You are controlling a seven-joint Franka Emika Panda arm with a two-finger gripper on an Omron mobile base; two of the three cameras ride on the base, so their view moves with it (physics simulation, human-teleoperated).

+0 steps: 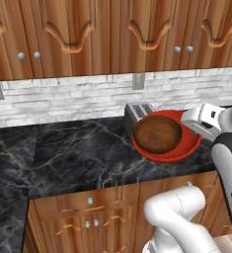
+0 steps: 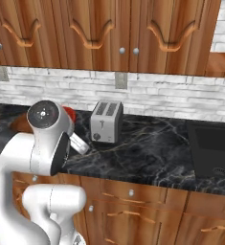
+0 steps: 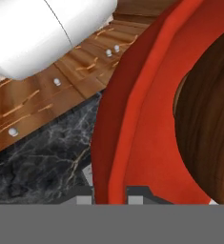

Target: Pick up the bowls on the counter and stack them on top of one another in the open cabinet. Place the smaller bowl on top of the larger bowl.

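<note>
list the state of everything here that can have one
red bowl: in the air above the counter, its rim clamped by the gripper
brown wooden bowl: upright, nested inside the red bowl
toaster: upright on the counter, slots empty
gripper: fingers shut on the red bowl's rim
upper cabinet doors: closed
drawers: closed
</note>
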